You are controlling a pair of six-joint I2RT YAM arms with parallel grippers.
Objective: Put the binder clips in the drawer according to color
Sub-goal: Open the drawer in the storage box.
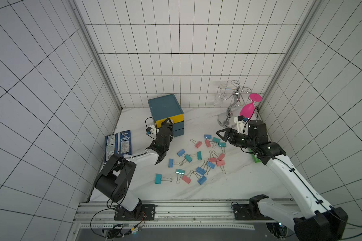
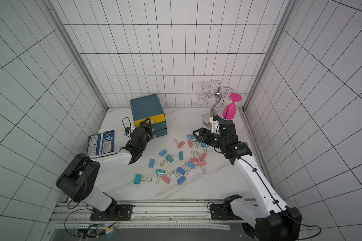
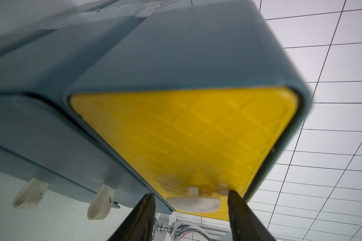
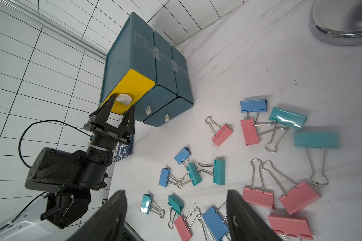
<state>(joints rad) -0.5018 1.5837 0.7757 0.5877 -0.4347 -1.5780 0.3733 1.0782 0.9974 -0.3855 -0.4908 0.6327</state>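
Note:
The drawer (image 1: 165,106) (image 2: 146,106) is a dark-teal cabinet at the back; its yellow top drawer (image 3: 196,135) (image 4: 134,85) and the two teal ones below are pushed in. My left gripper (image 1: 168,122) (image 3: 191,200) (image 4: 123,102) is open, its fingers on either side of the yellow drawer's white pull tab (image 3: 193,203) without touching it. The binder clips, several pink (image 1: 198,144), blue (image 1: 181,152) and teal (image 1: 158,178), lie scattered mid-table (image 4: 219,134). My right gripper (image 1: 221,135) (image 2: 196,134) (image 4: 176,196) hovers open and empty over the clips' right side.
A blue Doritos bag (image 1: 118,145) lies flat left of the drawer by the left wall. A chrome glass rack (image 1: 230,108) stands at the back right, with a pink wine glass (image 1: 248,109) hanging from it. A green object (image 1: 256,159) lies under my right arm.

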